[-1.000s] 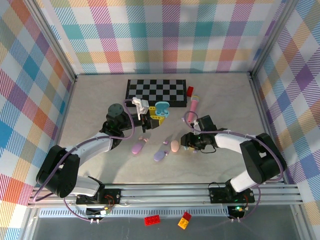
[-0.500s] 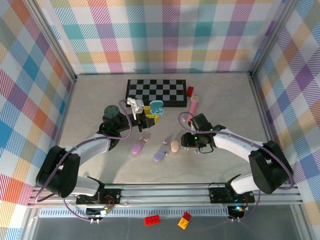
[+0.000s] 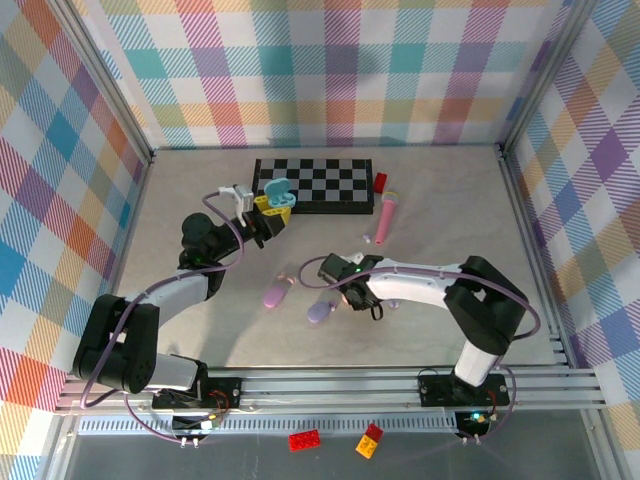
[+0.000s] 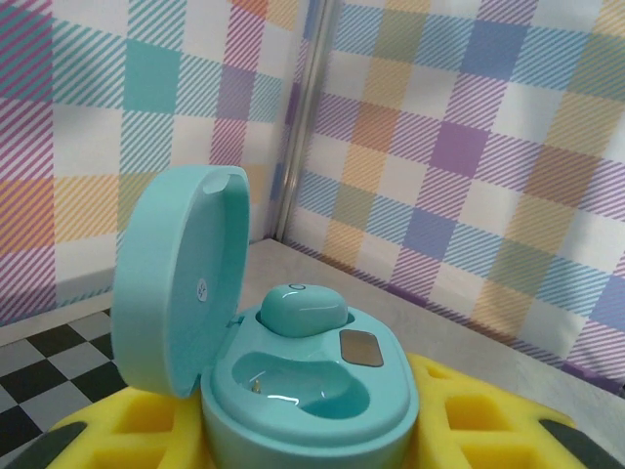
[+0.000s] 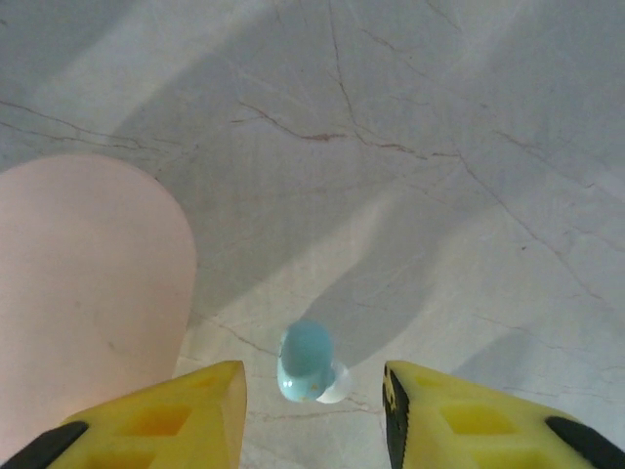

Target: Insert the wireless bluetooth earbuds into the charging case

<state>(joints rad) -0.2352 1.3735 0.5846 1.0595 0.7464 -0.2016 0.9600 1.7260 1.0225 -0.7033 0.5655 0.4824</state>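
Right tool [image 5: 312,415], open and empty, straddles a teal earbud [image 5: 307,363] on the table [image 5: 439,147]. Judged tiny, light and slippery; pinch across its rounded body. Left tool [image 3: 262,208] clamps the open charging case [image 4: 312,391].

Left arm [image 3: 170,290] reaching forward, left claw [image 3: 266,208] clamped, right arm [image 3: 430,285] bent leftward, right claw [image 5: 312,391] low, partly open.

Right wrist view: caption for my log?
Open right gripper frames a teal earbud lying on the table, pale pink case beside it.
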